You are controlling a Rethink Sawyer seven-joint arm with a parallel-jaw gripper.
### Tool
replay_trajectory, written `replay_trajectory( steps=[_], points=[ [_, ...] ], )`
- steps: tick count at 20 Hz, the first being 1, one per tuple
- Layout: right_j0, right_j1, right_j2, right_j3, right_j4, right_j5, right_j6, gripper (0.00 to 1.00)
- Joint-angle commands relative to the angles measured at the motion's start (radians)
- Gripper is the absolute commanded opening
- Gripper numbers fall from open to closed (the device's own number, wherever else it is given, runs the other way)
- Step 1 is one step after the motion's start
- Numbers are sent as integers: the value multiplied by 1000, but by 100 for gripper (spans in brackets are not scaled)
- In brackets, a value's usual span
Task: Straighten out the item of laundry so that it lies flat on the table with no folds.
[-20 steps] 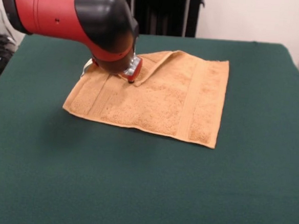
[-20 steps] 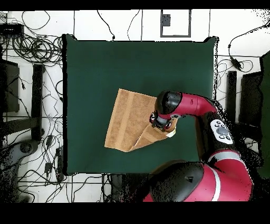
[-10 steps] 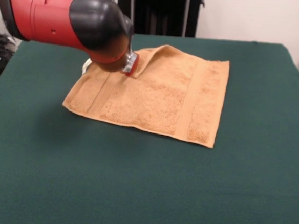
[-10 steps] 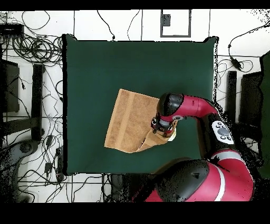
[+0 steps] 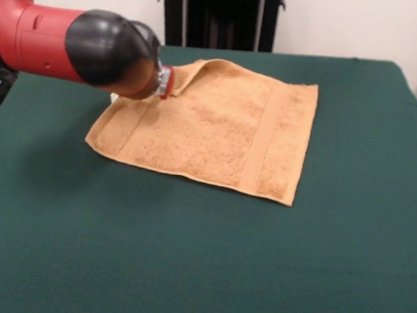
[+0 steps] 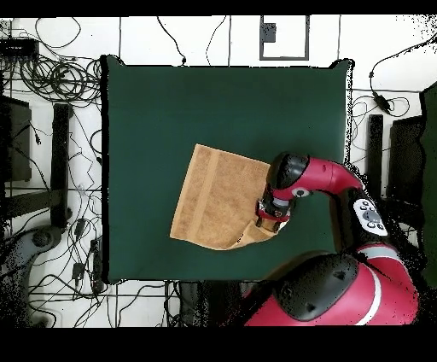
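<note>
The orange-tan towel (image 5: 217, 128) lies on the dark green table (image 5: 186, 269), mostly spread out, with band stripes near its edges. Its far left corner is lifted and curled at my gripper (image 5: 165, 82), which is shut on that edge just above the table. The arm's black and red wrist hides the corner itself. In the overhead view the gripper (image 6: 268, 213) holds the towel (image 6: 218, 196) at its lower right corner, where a narrow flap is still turned up. The table (image 6: 171, 111) extends far beyond the towel.
A black stand (image 5: 218, 17) rises behind the table's far edge. Cables (image 6: 60, 85) and dark equipment (image 6: 17, 137) lie on the floor around the table. My red arm (image 6: 329, 175) reaches in over the table's right edge in the overhead view.
The gripper has moved toward the table's far left in the front view, pulling the towel's folded corner with it. The fold has partly opened out and the whole towel has slid slightly.
</note>
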Motion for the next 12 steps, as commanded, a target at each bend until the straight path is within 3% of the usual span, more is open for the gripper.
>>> replay_trajectory(
  steps=[1,8,12],
  points=[
    [-35,105,67,-124,-134,64,-409,100],
    [-71,118,45,-162,-158,83,-463,100],
    [-89,90,36,-119,-153,72,-414,100]
  ],
)
